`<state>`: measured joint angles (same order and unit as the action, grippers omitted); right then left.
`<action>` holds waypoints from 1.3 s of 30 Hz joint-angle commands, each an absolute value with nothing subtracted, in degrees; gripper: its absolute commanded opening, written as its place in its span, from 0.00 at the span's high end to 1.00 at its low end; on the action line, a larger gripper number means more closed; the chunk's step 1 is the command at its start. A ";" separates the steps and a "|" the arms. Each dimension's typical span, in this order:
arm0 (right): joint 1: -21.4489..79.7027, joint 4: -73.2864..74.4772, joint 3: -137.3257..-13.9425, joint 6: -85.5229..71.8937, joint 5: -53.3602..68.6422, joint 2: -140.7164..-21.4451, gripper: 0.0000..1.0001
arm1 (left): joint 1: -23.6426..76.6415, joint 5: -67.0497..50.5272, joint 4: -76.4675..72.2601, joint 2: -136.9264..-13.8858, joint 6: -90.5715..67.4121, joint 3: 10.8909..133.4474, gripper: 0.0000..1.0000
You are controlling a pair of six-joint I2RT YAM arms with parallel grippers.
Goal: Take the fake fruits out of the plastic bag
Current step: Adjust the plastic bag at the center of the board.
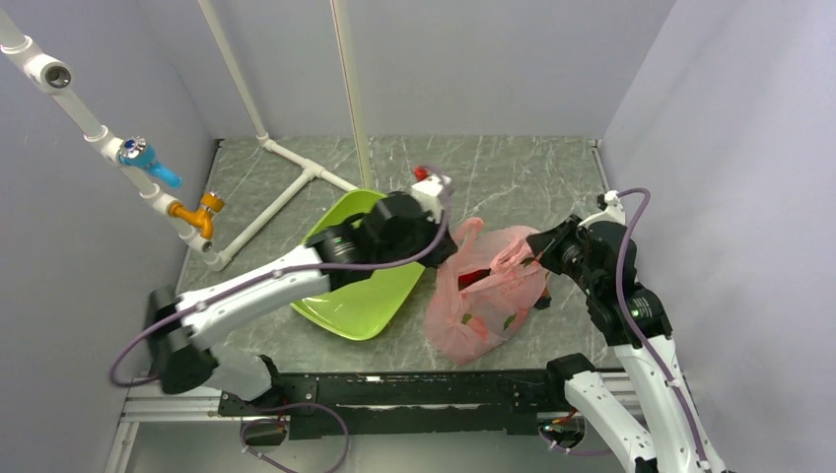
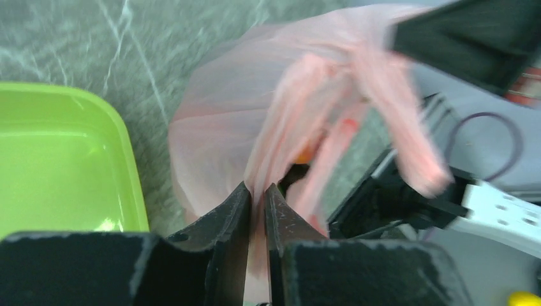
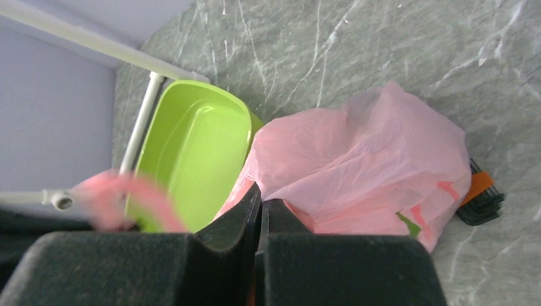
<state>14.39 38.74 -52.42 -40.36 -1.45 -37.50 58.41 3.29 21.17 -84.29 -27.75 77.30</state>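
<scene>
The pink plastic bag [image 1: 488, 296] lies on the marble table just right of the lime-green tray [image 1: 360, 301]. Its mouth is pulled open between my two grippers. My left gripper [image 1: 449, 234] is closing on a fold of the bag's left rim [image 2: 257, 191]. My right gripper [image 1: 537, 254] is shut on the bag's right edge [image 3: 260, 205]. The fake fruits are inside the bag: a red one [image 1: 476, 278] shows at the mouth, and an orange one [image 2: 306, 153] is partly visible. The bag [image 3: 363, 166] bulges in the right wrist view.
The tray [image 3: 191, 146] is tilted against a white pipe frame [image 1: 286, 192]. A pipe with blue and orange valves [image 1: 163, 177] runs along the left wall. A small black and orange object [image 3: 481, 194] lies beside the bag. Walls close in on both sides.
</scene>
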 commanded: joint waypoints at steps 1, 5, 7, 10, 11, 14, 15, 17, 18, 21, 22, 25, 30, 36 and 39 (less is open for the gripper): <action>14.19 32.50 -53.30 -46.90 -3.10 -42.49 1.00 | 58.59 -1.05 9.83 -72.01 -27.62 70.53 0.82; 13.90 26.36 -54.09 -48.94 -2.19 -47.31 1.00 | 58.54 -4.25 2.70 -66.16 -30.01 63.72 0.88; 13.67 25.17 -56.43 -48.74 -3.01 -50.71 1.00 | 58.54 -5.57 -1.26 -64.43 -31.19 61.34 0.92; 12.87 24.70 -61.61 -46.42 -3.13 -55.22 1.00 | 58.58 -8.21 -4.99 -63.47 -32.49 59.86 1.00; 12.74 24.69 -63.42 -45.88 -3.29 -56.59 1.00 | 58.54 -8.79 -5.52 -63.46 -32.52 59.78 1.00; 12.03 25.52 -68.24 -43.61 -2.69 -60.59 1.00 | 58.68 -10.18 -5.42 -63.41 -32.05 60.22 1.00; 11.84 25.75 -69.60 -42.86 -2.26 -61.73 1.00 | 58.63 -10.20 -5.16 -63.26 -31.92 60.28 1.00; 11.62 26.41 -72.75 -41.08 -1.33 -63.66 1.00 | 58.58 -9.58 -4.56 -62.61 -31.84 59.96 1.00; 11.60 26.82 -74.02 -40.21 -1.20 -64.38 1.00 | 58.61 -9.31 -4.29 -62.07 -31.78 59.64 1.00; 11.42 28.84 -77.50 -37.05 -0.28 -66.42 0.90 | 58.62 -8.08 -4.31 -60.36 -32.46 58.11 1.00; 11.38 29.28 -77.93 -36.05 0.99 -66.54 0.83 | 58.63 -7.69 -4.26 -59.96 -32.89 57.65 1.00; 11.43 29.97 -76.41 -34.49 4.24 -65.37 0.58 | 58.59 -7.84 -5.60 -59.34 -34.06 55.56 1.00; 11.37 34.28 -70.06 -33.76 8.86 -59.58 0.32 | 58.62 -9.38 -8.74 -58.61 -36.38 52.18 1.00; 11.51 42.29 -63.12 -30.04 12.10 -45.09 0.12 | 58.71 -10.84 -10.79 -56.73 -37.63 49.59 1.00; 11.49 50.27 -64.88 -28.71 12.98 -42.35 0.09 | 58.80 -11.50 -11.00 -56.59 -37.71 49.49 1.00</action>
<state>11.66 41.56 -62.83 -32.01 9.87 -45.74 58.48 -9.28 -6.42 -58.37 -36.56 49.34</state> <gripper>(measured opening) 0.891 0.009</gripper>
